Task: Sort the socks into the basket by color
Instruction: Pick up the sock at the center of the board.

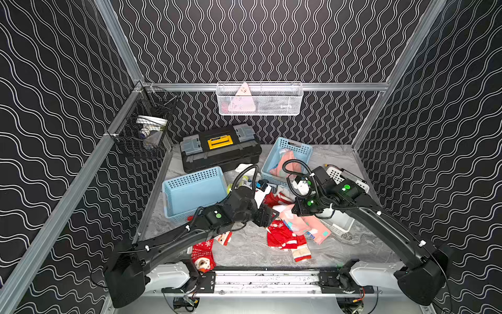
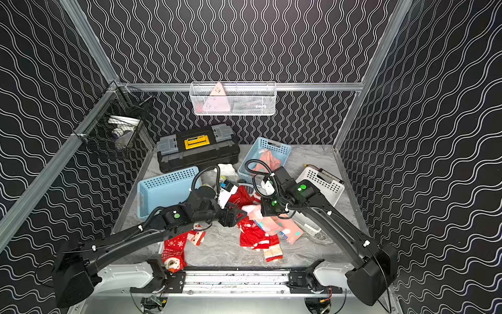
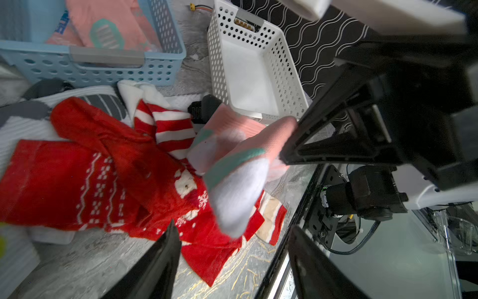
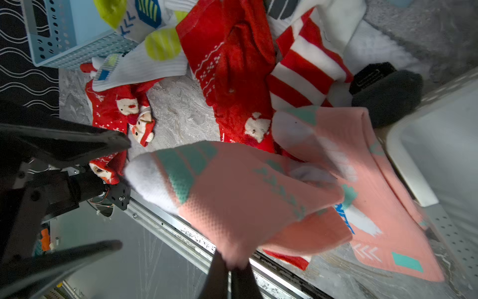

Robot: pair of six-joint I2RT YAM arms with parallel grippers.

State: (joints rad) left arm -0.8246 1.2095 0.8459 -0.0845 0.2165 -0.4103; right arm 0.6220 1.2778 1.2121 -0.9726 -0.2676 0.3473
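Observation:
My right gripper [image 4: 230, 266] is shut on a salmon-pink sock [image 4: 232, 191] with teal bands and a white toe, held up over the sock pile. In the left wrist view the same sock [image 3: 240, 155] hangs from the right gripper [image 3: 287, 155]. Its white toe sits at the mouth of my open left gripper [image 3: 232, 233], and no contact shows. In a top view the left gripper [image 1: 271, 214] and the right gripper [image 1: 294, 210] face each other. More pink socks [image 1: 312, 228], red Christmas socks [image 1: 282, 236] and white socks with yellow patches [image 4: 155, 51] lie on the table.
An empty blue basket [image 1: 190, 174] stands at the left. Behind the pile, another blue basket [image 1: 296, 145] holds pink socks. A white basket [image 1: 336, 174] sits under the right arm. A black toolbox [image 1: 220, 149] is at the back, and another red sock [image 1: 202, 252] lies near the front rail.

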